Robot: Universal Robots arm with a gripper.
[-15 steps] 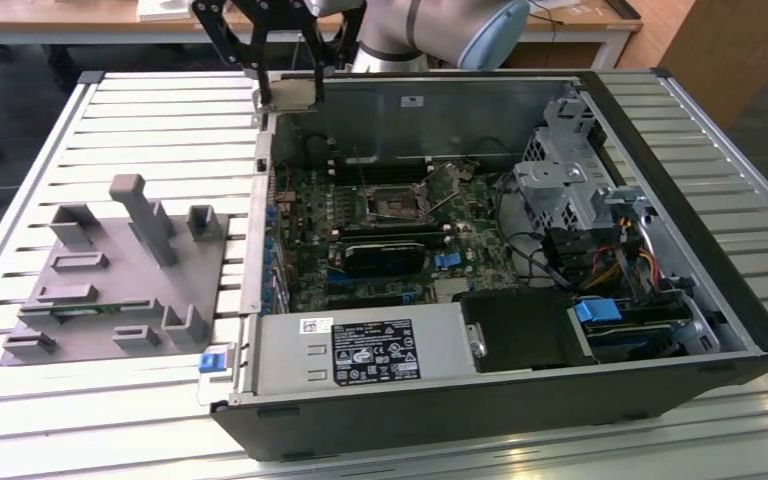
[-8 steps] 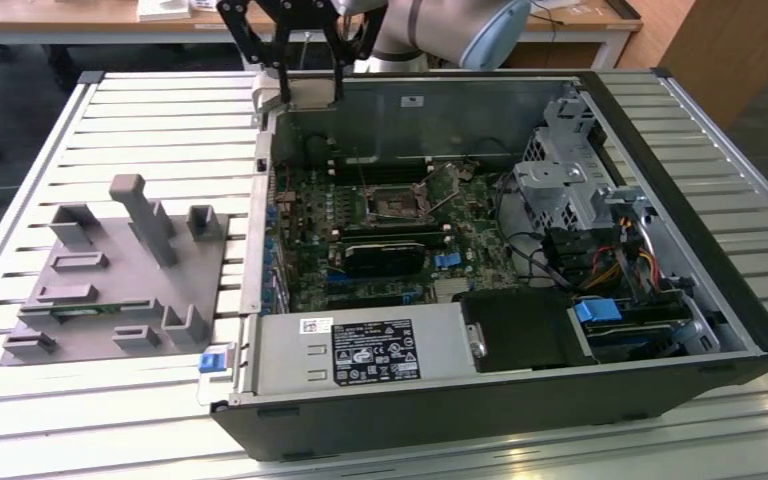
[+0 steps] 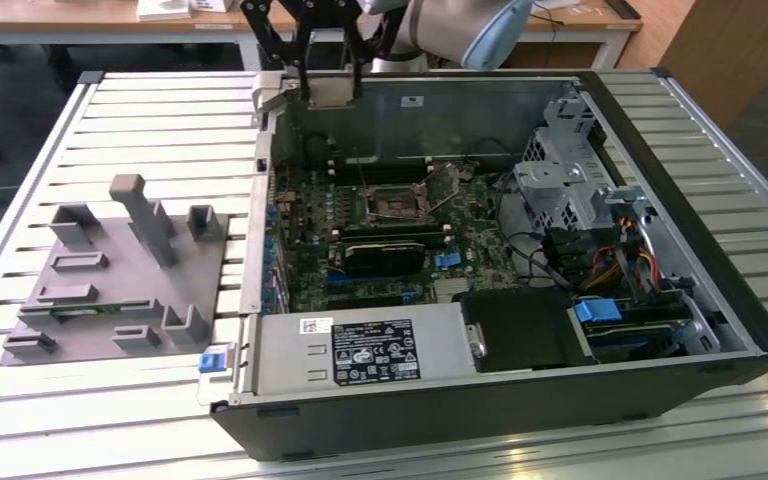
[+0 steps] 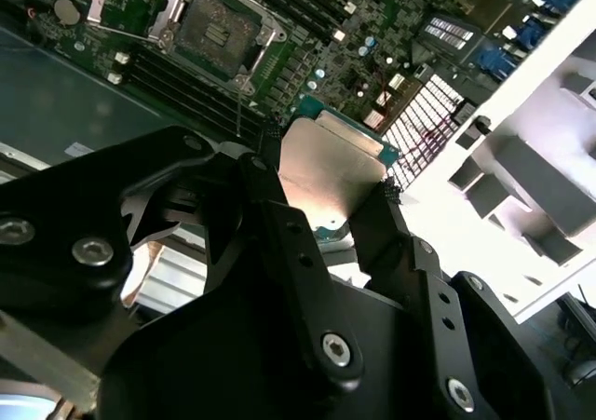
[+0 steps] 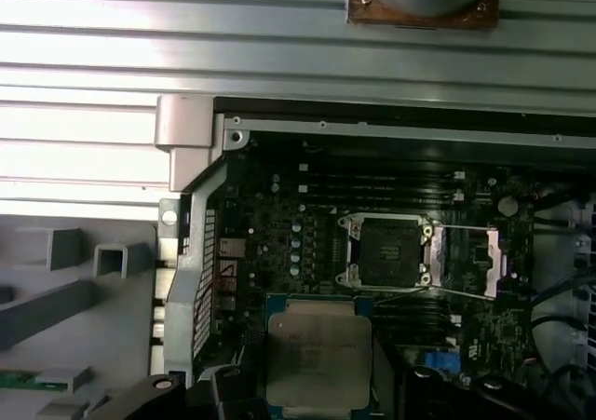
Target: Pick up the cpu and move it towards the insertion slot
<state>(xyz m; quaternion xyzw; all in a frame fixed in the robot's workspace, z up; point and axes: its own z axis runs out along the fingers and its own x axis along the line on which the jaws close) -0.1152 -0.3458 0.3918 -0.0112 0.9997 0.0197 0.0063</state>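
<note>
Presently: gripper (image 4: 331,192), fingers (image 4: 270,206) clamped on the edges of the cpu (image 4: 331,169), chip held aloft over the open computer case (image 3: 704,330) near its rear wall. Insertion slot (image 5: 386,250) on the motherboard (image 5: 307,224), lid frame open, apart from the chip. Step in hand: carry toward socket. By my judgement, closing the gap calls for level, squared travel.

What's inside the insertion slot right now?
The insertion slot shows a bare dark centre inside its metal frame. The cpu sits clamped in the gripper, covering some of the board behind it.
</note>
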